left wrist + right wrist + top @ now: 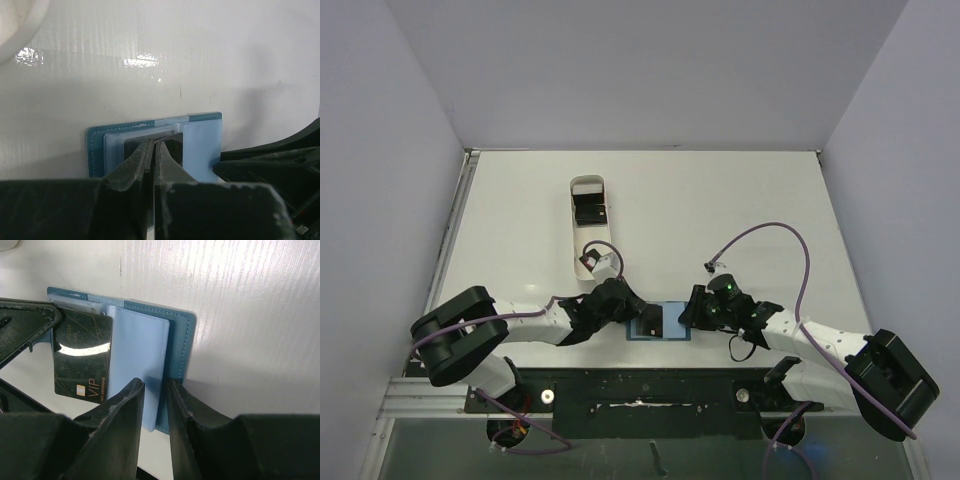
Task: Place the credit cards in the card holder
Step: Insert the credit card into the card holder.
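Left fingers (152, 150) pinch a black card (82, 355); right fingers (155, 395) – part open at the card holder (175, 335) edge.

A small teal-blue bifold card holder (661, 322) with pale blue inner panels lies open and flat near the front edge. A thin glossy black credit card (83, 354) marked VIP in gold rests on its left panel. More black cards (591, 209) lie further back, well apart.
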